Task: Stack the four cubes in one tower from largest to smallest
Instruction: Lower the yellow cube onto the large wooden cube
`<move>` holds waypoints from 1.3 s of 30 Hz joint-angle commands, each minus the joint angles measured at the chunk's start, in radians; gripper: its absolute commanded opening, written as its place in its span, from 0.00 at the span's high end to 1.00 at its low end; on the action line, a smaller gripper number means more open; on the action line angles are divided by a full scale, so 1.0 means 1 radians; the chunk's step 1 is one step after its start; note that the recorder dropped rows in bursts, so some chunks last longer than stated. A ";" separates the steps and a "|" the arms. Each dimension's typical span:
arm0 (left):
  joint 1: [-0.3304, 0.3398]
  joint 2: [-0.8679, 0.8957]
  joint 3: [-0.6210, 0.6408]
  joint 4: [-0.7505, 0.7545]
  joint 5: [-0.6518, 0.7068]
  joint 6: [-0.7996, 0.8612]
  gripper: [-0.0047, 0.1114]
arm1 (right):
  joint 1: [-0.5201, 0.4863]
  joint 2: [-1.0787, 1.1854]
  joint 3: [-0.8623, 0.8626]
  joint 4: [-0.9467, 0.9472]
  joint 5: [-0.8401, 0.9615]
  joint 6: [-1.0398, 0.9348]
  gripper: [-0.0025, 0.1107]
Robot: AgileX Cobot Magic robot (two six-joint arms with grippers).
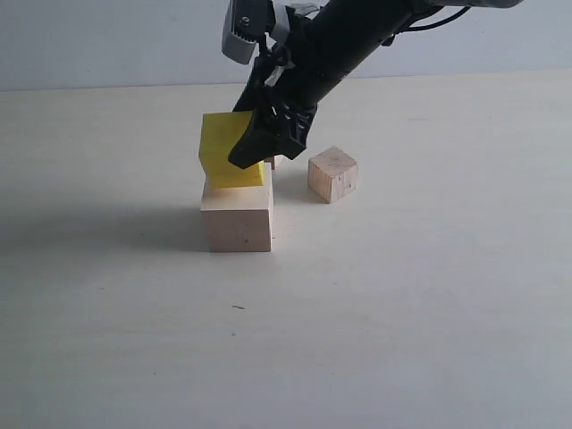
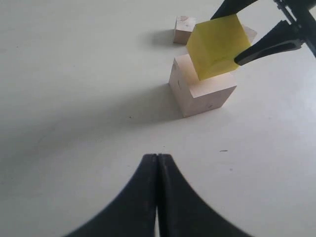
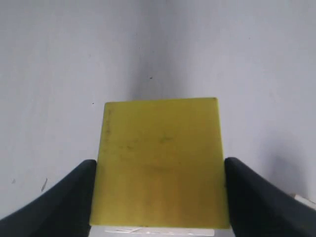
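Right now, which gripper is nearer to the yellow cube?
Right. The right gripper clasps the yellow cube between its fingers, tilted over the large wooden cube. The left gripper sits shut, well back from it, touching nothing.

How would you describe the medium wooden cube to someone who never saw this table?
Find the black arm, whose end effector grips a tilted yellow cube over the large wooden cube. In the exterior view, the medium wooden cube stands right of that pair. It is plain wood, smaller than both, touching nothing.

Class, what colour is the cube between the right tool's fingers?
The cube is bright yellow, seen best in the right wrist view.
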 commanded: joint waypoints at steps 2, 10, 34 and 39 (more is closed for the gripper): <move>0.002 0.000 0.003 -0.007 0.003 0.001 0.96 | -0.006 -0.004 -0.010 0.008 0.007 -0.009 0.98; 0.002 0.000 0.003 -0.007 0.003 -0.001 0.96 | -0.006 -0.004 -0.010 0.004 -0.002 -0.011 0.98; 0.002 0.000 0.003 -0.005 0.008 0.001 0.96 | -0.006 0.015 -0.010 0.026 0.002 -0.014 0.98; 0.002 0.000 0.003 -0.005 0.008 0.001 0.96 | -0.006 0.015 -0.010 0.026 0.002 -0.014 0.98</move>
